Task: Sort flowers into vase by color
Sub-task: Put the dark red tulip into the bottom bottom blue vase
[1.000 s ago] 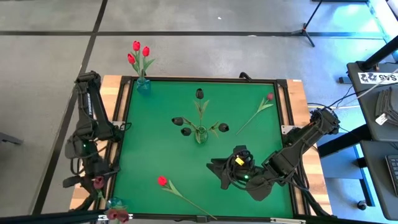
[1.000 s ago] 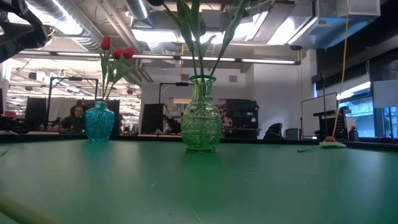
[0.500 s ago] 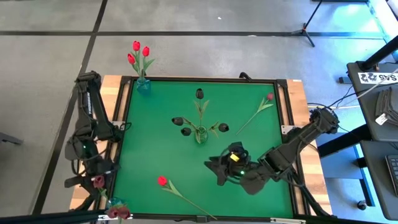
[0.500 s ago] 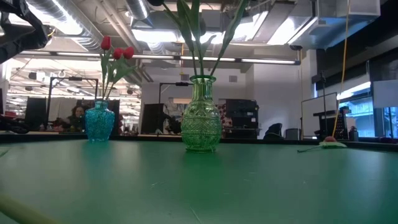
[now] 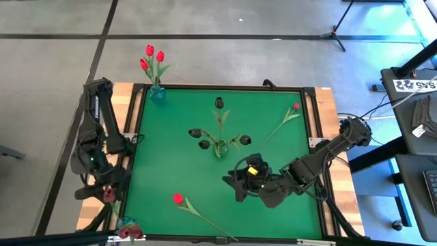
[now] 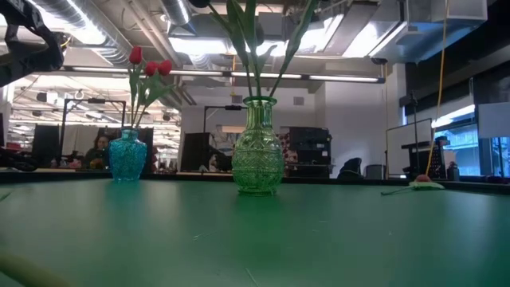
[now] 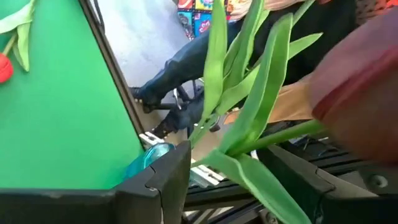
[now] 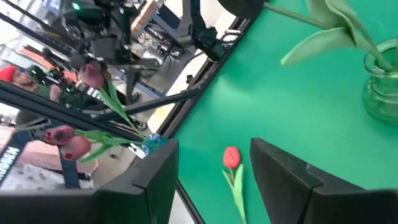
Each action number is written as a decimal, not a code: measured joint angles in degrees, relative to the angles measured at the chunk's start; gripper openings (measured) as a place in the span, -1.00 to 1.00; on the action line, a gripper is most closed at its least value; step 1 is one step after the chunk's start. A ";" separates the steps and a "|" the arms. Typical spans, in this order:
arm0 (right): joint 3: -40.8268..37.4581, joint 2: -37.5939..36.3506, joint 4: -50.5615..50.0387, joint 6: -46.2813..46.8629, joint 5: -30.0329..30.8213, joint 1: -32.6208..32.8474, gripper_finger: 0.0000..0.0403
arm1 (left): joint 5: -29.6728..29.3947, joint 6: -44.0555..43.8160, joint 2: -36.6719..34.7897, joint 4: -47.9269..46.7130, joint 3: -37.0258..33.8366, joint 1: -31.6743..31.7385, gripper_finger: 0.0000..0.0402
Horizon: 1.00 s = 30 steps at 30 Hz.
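Right claw (image 5: 234, 189) spread above mat near green vase (image 5: 220, 147); left claw (image 5: 108, 197) part open around maroon tulip (image 7: 357, 93) off-table

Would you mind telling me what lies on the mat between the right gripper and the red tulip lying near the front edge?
Nothing: in the high view, only bare green mat separates the right gripper from the red tulip. The right wrist view shows the same.

two dark arms built of rounded black segments are being seen. a small green light is glowing on the left arm (image 5: 92, 161), and a yellow marking with a green light on the right arm (image 5: 300, 174). the right gripper (image 8: 214, 180) is showing flat, angular black fingers (image 8: 292, 180).
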 joint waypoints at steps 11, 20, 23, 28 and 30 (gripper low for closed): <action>0.00 0.00 -4.25 0.00 -1.33 -0.02 -0.02 | -2.32 1.76 -0.42 -2.79 5.09 0.00 -0.08; 0.00 0.00 -4.64 -1.17 -4.32 -0.02 -0.02 | -2.33 -5.37 -1.48 -14.44 6.62 0.00 -0.08; 0.00 0.00 -5.16 -1.53 -4.32 -0.02 -0.02 | -2.58 -6.64 -2.81 -15.36 6.62 0.00 -0.08; 0.00 -0.02 -5.98 -1.57 -4.32 -0.02 -0.02 | -3.79 -6.71 -4.95 -15.16 6.62 0.00 -0.08; 0.00 -0.02 -5.93 -1.82 -4.32 -0.02 -0.02 | -3.83 -6.70 -5.74 -15.21 6.62 0.00 -0.08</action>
